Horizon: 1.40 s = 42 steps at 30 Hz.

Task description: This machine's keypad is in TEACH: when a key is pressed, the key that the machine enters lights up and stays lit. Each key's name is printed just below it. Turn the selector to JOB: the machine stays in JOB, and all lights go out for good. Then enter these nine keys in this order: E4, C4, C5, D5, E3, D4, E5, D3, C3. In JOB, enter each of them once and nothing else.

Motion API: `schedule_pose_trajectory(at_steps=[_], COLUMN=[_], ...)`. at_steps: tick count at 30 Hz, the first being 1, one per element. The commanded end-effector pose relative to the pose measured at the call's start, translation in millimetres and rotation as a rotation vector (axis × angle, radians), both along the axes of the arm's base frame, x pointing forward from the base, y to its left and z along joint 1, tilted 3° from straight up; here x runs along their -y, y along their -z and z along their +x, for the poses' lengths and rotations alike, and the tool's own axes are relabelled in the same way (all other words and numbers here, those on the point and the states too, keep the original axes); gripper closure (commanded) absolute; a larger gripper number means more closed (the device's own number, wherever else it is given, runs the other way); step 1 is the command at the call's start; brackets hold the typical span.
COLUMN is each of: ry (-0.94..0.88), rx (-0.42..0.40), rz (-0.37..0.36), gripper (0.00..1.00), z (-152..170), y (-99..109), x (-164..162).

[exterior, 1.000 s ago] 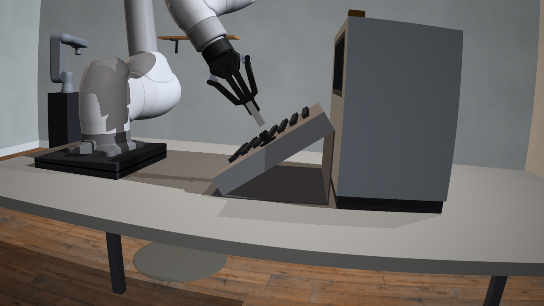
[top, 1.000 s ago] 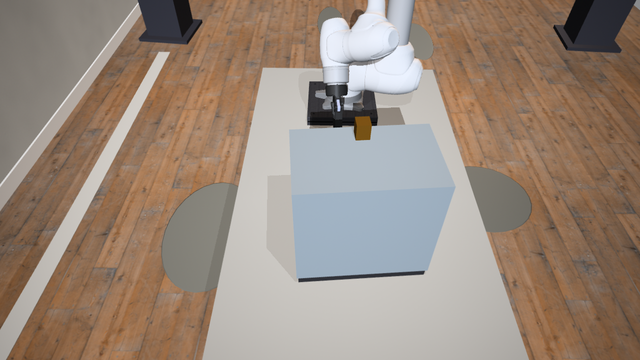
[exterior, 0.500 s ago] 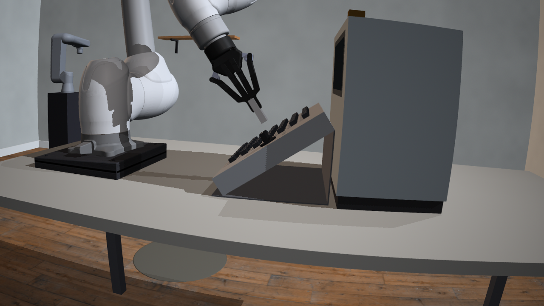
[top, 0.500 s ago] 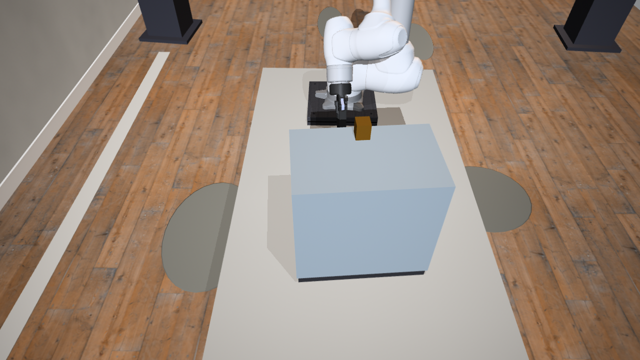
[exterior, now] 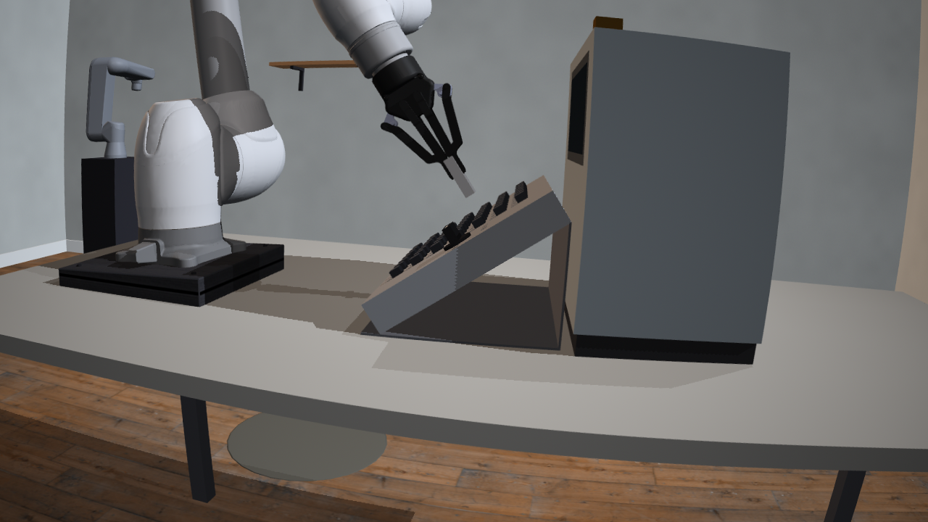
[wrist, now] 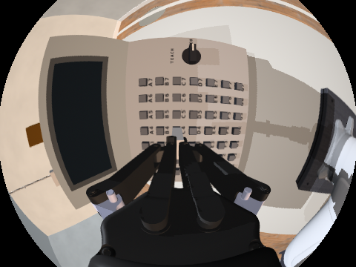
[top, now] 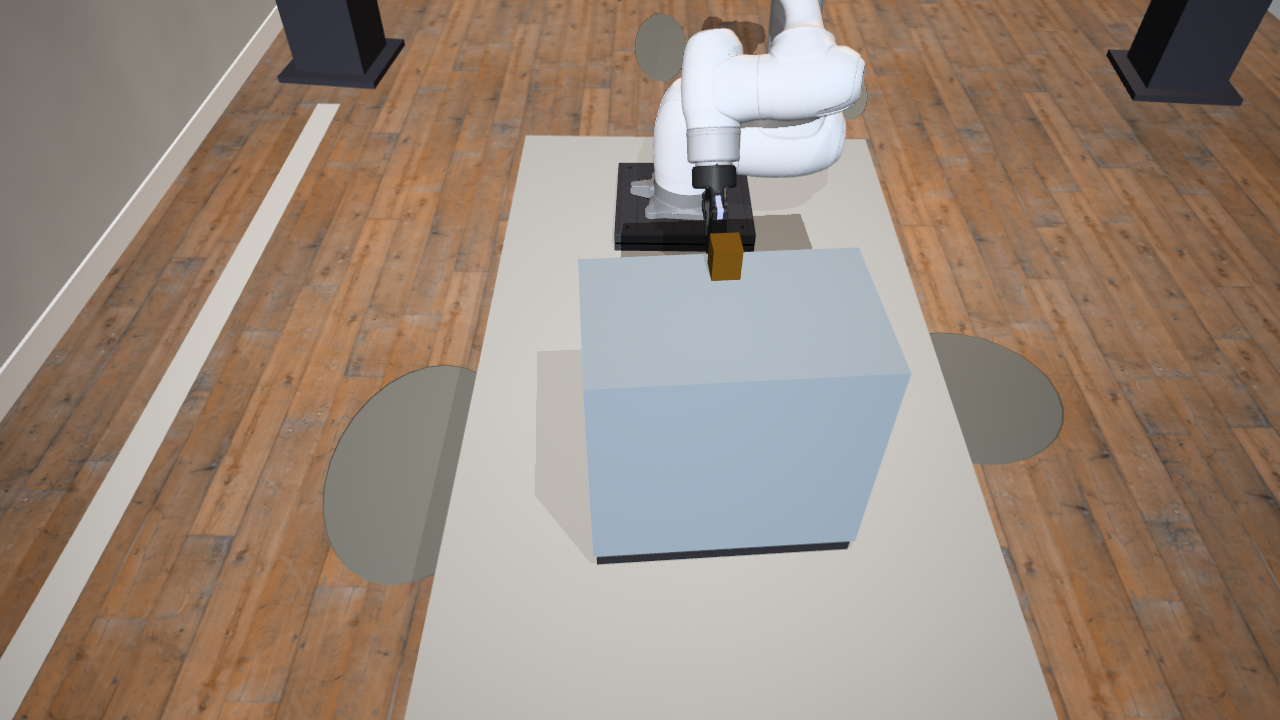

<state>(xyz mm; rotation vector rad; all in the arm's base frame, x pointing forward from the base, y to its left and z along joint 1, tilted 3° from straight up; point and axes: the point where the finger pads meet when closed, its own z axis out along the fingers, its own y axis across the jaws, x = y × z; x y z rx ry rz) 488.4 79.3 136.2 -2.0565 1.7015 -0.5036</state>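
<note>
The machine's sloped keypad [wrist: 190,114] has several rows of grey keys, none lit. It also shows from the side in the exterior view [exterior: 467,240]. The black selector knob [wrist: 191,55] sits above the keys, its pointer straight up at the word JOB. My gripper [wrist: 176,134] is shut on a pale grey stick. In the wrist view its fingertips cover the lower middle keys. From the side, the stick's pale tip [exterior: 464,185] hangs a little above the upper keys, not touching. The key names are small, but some can be read.
The grey machine cabinet [exterior: 674,188] stands behind the keypad with a dark screen [wrist: 81,121]. A small brown block [top: 724,257] sits on the cabinet's top edge. The arm's base [exterior: 175,259] is on a black plate at the table's far end.
</note>
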Motion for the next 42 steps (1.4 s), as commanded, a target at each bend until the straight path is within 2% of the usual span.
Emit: schedule_pose_trajectory(at_steps=[1,17,42], ry=[-0.003,-0.003,-0.003], rx=[0.000,0.000,0.000], rz=[0.000,0.000,0.000], gripper=[1.00,1.00,1.00], z=[1,11,11], y=[1,17,18], x=[-2,-4,-4])
